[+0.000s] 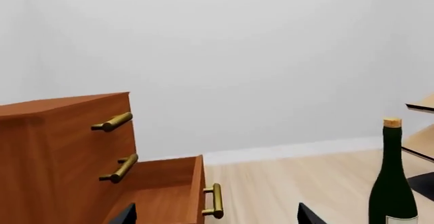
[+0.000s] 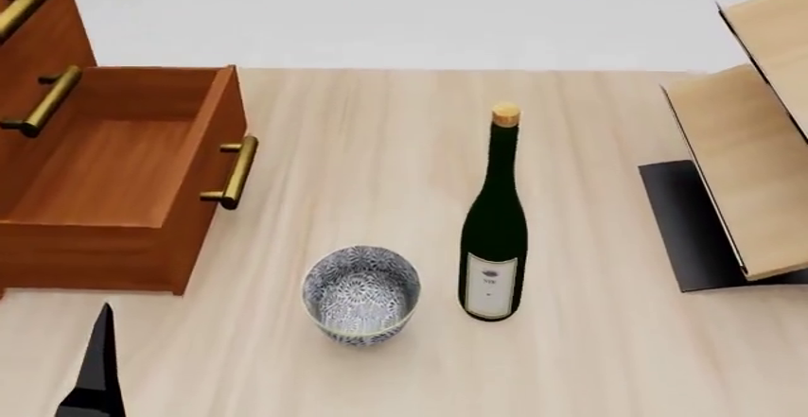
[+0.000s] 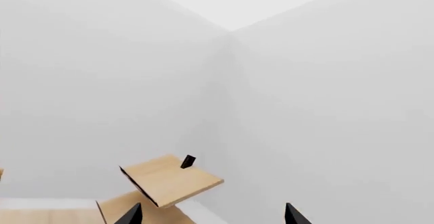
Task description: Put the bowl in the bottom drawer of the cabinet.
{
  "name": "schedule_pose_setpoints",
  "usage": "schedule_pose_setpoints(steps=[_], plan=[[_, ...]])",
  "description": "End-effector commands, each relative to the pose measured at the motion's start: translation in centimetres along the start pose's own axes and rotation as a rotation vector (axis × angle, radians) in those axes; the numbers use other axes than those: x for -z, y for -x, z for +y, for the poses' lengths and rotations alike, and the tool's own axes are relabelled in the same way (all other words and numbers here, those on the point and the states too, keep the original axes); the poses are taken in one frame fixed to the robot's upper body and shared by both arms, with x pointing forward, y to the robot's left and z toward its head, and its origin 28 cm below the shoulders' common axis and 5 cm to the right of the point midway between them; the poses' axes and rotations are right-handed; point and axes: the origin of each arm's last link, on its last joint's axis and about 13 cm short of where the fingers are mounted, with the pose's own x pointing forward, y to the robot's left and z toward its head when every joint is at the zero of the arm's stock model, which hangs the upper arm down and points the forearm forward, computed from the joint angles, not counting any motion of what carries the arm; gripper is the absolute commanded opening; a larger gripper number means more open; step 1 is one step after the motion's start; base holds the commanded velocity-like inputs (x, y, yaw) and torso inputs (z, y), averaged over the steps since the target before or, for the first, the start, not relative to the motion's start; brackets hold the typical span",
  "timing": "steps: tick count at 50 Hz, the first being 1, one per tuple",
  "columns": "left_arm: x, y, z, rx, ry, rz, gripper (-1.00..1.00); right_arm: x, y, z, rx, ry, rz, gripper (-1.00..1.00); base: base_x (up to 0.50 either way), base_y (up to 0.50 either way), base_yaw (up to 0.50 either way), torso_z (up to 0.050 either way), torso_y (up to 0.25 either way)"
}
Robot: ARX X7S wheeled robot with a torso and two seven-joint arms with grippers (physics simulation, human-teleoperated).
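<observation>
The bowl (image 2: 361,295), white with a blue-grey floral pattern, stands upright on the pale wood surface in the head view, just left of a wine bottle. The reddish-brown cabinet (image 2: 38,48) is at the far left; its bottom drawer (image 2: 120,176) is pulled out and looks empty, brass handle (image 2: 233,171) facing the bowl. The same bottom drawer (image 1: 166,191) shows in the left wrist view. My left gripper (image 1: 213,216) is open, tips wide apart, nothing between them; one black fingertip (image 2: 98,365) shows at the head view's lower left. My right gripper (image 3: 212,215) is open and empty, aimed at the wall.
A dark green wine bottle (image 2: 494,223) with a cork stands right beside the bowl. A pale light-wood rack (image 2: 745,143) on a black base sits at the right. Two shut upper drawers with brass handles (image 2: 44,100) are above the open one.
</observation>
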Motion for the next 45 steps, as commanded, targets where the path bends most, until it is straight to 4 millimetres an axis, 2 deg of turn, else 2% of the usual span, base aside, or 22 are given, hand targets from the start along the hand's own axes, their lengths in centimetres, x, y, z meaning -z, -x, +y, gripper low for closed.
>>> schedule_pose_setpoints(steps=[1, 45], plan=[[-0.07, 0.04, -0.09, 0.003, 0.001, -0.003, 1.0, 0.01, -0.01, 0.08, -0.006, -0.003, 0.002, 1.0, 0.5, 0.0, 0.0, 0.0, 0.0], [-0.13, -0.14, -0.22, 0.008, 0.014, -0.008, 1.0, 0.19, -0.13, 0.21, -0.005, -0.002, 0.004, 1.0, 0.5, 0.0, 0.0, 0.0, 0.0]])
